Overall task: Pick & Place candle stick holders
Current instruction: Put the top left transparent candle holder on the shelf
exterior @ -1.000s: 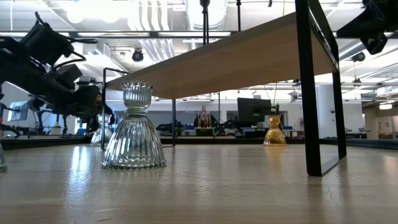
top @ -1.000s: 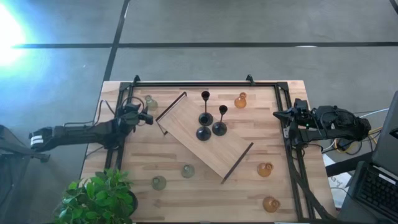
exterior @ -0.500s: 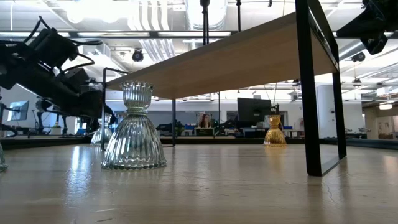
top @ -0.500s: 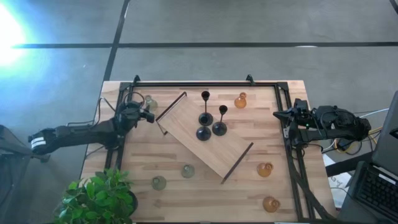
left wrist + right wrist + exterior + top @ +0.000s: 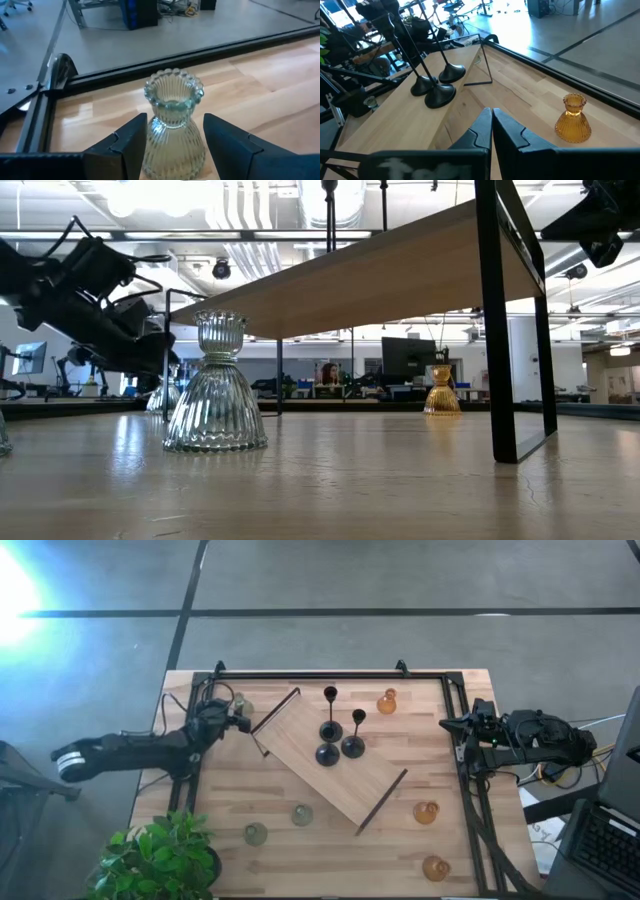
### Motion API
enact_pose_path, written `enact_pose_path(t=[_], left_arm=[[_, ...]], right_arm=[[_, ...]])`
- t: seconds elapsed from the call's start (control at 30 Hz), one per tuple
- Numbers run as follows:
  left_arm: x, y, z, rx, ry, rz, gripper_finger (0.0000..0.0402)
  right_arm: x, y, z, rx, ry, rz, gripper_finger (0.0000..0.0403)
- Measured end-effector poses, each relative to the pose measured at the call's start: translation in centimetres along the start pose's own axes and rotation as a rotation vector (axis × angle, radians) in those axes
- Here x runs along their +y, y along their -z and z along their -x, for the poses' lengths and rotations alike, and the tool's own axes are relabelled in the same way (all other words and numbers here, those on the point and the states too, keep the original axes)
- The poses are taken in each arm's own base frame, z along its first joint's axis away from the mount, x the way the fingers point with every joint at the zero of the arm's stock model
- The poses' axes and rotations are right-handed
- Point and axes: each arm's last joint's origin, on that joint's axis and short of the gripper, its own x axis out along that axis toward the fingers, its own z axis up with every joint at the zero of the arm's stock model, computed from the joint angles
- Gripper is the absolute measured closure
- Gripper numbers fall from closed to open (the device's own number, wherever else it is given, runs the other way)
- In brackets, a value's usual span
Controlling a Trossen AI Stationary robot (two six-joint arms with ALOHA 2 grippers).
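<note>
A pale green glass holder (image 5: 243, 706) stands upright on its base at the table's far left; it also shows in the left wrist view (image 5: 173, 122). My left gripper (image 5: 234, 720) is open, with the holder still ahead of its fingers. Three black holders (image 5: 330, 735) stand on the wooden board (image 5: 370, 785). Two more green holders (image 5: 302, 814) (image 5: 256, 833) stand near the front. Amber holders stand at the far middle (image 5: 387, 701) and front right (image 5: 426, 812) (image 5: 435, 867). My right gripper (image 5: 450, 724) is shut and empty at the right rail.
The board stands slantwise mid-table, raised on its black handles (image 5: 497, 330). A black frame rail (image 5: 320, 673) runs along the far edge and both sides. A potted plant (image 5: 160, 855) sits at the near left corner. One green holder (image 5: 216, 385) shows close in the low view.
My left gripper has moved a little toward the table's far edge, closing in on the far-left green holder, which has stayed put.
</note>
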Motion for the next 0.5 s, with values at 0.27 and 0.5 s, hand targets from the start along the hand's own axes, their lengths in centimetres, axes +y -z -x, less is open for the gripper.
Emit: enact_pose_path(t=[0.27,0.5], left_arm=[[-0.2,0.1,-1.2,0.028,0.02,0.007,0.0202],[-0.3,0.2,-2.2,0.029,0.002,-0.009,0.0202]], right_arm=[[0.0,0.0,0.0,0.001,0.001,0.0,0.0394],[0.0,0.0,0.0,0.0,0.0,0.0,0.0394]])
